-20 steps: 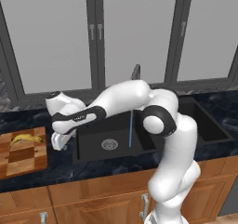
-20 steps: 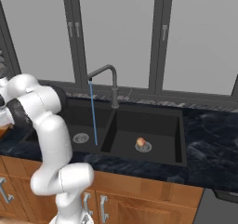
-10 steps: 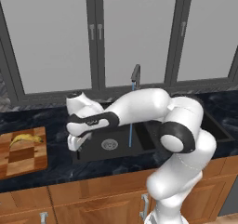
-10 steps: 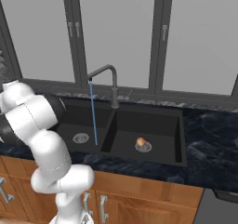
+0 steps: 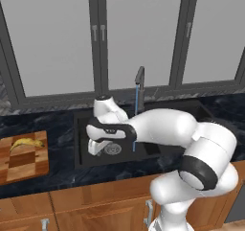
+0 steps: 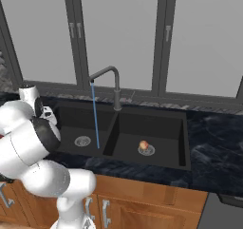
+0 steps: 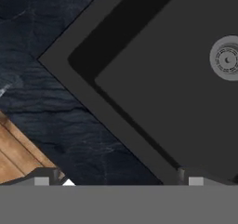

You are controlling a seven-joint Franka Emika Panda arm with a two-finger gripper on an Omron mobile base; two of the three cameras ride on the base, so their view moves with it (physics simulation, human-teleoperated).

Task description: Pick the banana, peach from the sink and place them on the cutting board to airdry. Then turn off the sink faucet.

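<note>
The gripper [image 5: 95, 148] hangs wide open, empty, over the sink's [image 6: 180, 128] left basin; the peach [image 6: 143, 145] seemingly sits on the right drain.

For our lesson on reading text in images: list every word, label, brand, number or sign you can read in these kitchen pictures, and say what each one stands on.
None: no readable text shows in any view.
The cutting board, the banana, the peach, the sink, the sink faucet, the counter, the cabinet doors and the windows are all plain and unmarked.
</note>
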